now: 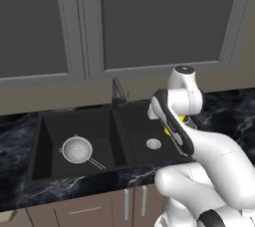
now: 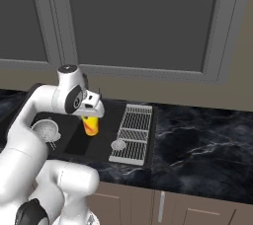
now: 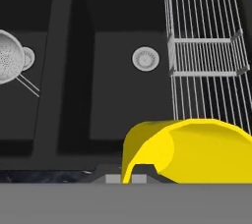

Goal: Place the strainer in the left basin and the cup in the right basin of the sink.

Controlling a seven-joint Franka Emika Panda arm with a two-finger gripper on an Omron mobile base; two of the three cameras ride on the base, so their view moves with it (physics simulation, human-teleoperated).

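Yellow cup (image 3: 192,149) filled the hand view's lower edge, held in the gripper (image 2: 91,118), jaws clenched on it. It hung above the right basin (image 3: 123,90), whose drain (image 3: 145,59) lay below and ahead. Strainer (image 1: 76,150) rested in the left basin (image 1: 94,121). Judged: straight descent would seat the cup; rack (image 2: 132,132) adjoined.

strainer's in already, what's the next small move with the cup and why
Probably lower the cup straight down into the right basin and only then open the pincer. The cup hangs above that narrower basin, held off its floor near the drain, while the strainer already lies in the left basin.
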